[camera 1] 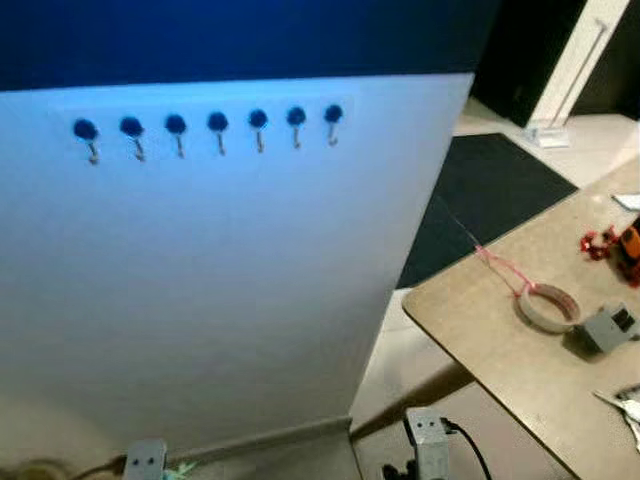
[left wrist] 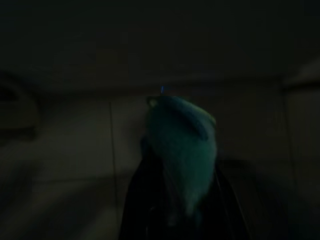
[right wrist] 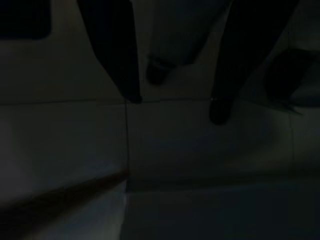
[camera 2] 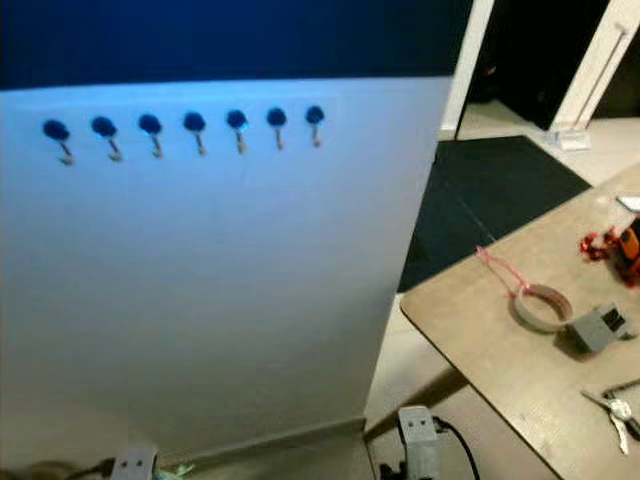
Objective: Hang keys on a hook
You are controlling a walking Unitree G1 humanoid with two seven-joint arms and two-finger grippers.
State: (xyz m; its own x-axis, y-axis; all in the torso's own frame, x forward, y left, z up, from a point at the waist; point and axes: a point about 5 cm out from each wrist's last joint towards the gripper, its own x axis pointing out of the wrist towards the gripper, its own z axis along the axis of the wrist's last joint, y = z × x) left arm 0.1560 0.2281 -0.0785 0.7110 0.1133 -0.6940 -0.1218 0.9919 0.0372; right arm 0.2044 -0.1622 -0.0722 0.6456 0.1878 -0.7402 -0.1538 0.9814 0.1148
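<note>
A white wall panel point(camera 1: 220, 290) faces the robot, with a row of seven dark-knobbed hooks point(camera 1: 218, 128) across its upper part; every hook hangs bare. To the robot's right stands a tan table point(camera 2: 520, 370), and past it a dark mat point(camera 1: 480, 200) lies on the tiled floor point(camera 1: 400, 340).

On the table lie a roll of tape point(camera 1: 548, 306) with a pink cord point(camera 1: 502, 265) running from it, a grey block point(camera 1: 608, 326) just beside the roll, and a small red object point(camera 1: 600, 242) near the far edge. The keys point(camera 2: 618, 408) lie flat at the table's right edge in the right eye view; the left eye view cuts them off at its border, so only a sliver shows there.

Both arms hang low, their silver wrist ends at the bottom of the head views. The left wrist view is very dark: the left gripper point(left wrist: 175, 200) has its fingers closed around a pale green, soft-looking object point(left wrist: 182, 150), kind unclear. The right wrist view, also dark, shows the right gripper point(right wrist: 175, 102) over floor tiles, its two black fingers point(right wrist: 117, 50) spread well apart and holding nothing.
</note>
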